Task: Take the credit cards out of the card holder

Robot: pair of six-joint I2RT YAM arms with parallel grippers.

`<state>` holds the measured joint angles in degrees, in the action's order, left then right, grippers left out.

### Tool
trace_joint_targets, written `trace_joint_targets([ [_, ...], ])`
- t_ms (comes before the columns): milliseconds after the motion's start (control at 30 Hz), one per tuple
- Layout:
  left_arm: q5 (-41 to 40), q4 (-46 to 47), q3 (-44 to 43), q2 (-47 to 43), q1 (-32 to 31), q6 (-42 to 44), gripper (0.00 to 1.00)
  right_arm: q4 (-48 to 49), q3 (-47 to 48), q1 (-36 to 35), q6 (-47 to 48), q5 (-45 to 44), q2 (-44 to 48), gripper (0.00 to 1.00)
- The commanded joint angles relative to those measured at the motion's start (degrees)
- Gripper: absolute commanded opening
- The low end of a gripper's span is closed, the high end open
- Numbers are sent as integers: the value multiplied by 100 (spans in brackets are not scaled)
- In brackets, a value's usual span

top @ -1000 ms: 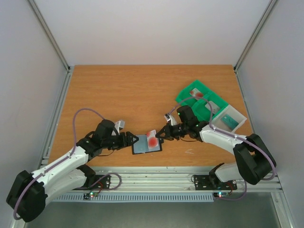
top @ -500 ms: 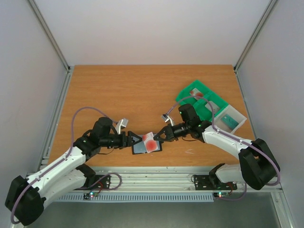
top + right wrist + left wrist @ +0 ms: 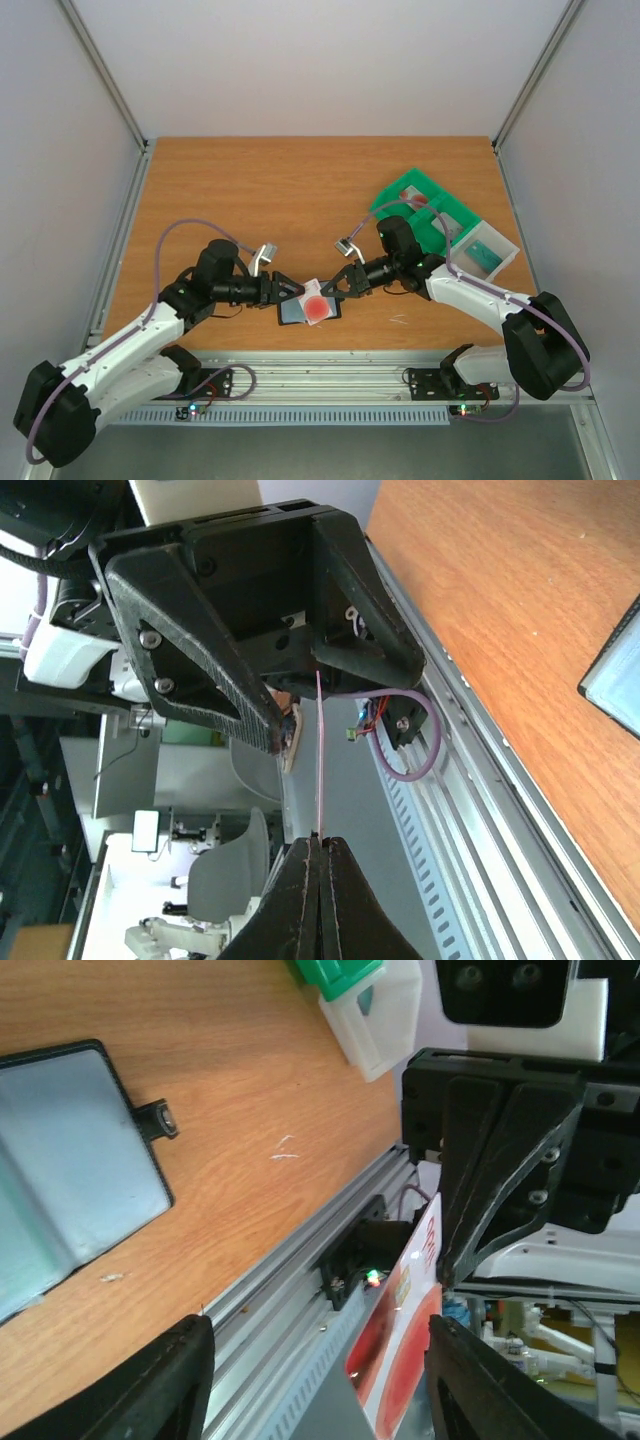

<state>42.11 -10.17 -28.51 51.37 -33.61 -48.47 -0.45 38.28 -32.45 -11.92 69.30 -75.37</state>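
The card holder (image 3: 296,314) lies open on the table at the near edge, blue-grey lining up; it also shows in the left wrist view (image 3: 80,1160). My right gripper (image 3: 328,291) is shut on the pale card with the round red mark (image 3: 317,305) and holds it above the holder. The right wrist view shows this card edge-on (image 3: 318,760) between the shut fingertips of my right gripper (image 3: 318,842). My left gripper (image 3: 292,291) is open, facing the right one. In the left wrist view the card (image 3: 405,1345) stands between my left gripper's (image 3: 320,1380) spread fingers, untouched. A teal strip (image 3: 20,1250) shows in the holder.
A green compartmented tray (image 3: 420,212) stands at the right with a white bin (image 3: 483,252) beside it that holds something teal. The table's near edge and metal rail (image 3: 330,365) run just below the holder.
The pale card has come out of the holder and risen in my right gripper. My left gripper has lifted off the holder's edge and now faces the card, open.
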Motion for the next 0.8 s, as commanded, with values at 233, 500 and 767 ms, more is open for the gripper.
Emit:
trace_joint_targets([
  [233, 466, 1282, 30, 227, 12, -588, 38, 437, -101, -5, -107, 348, -20, 1],
  [500, 592, 2179, 311, 311, 12, -1110, 1, 115, -111, -16, 86, 152, 124, 1],
  [767, 476, 2660, 473, 514, 16, -1479, 0, -170, -144, -15, -150, -548, 419, 15],
])
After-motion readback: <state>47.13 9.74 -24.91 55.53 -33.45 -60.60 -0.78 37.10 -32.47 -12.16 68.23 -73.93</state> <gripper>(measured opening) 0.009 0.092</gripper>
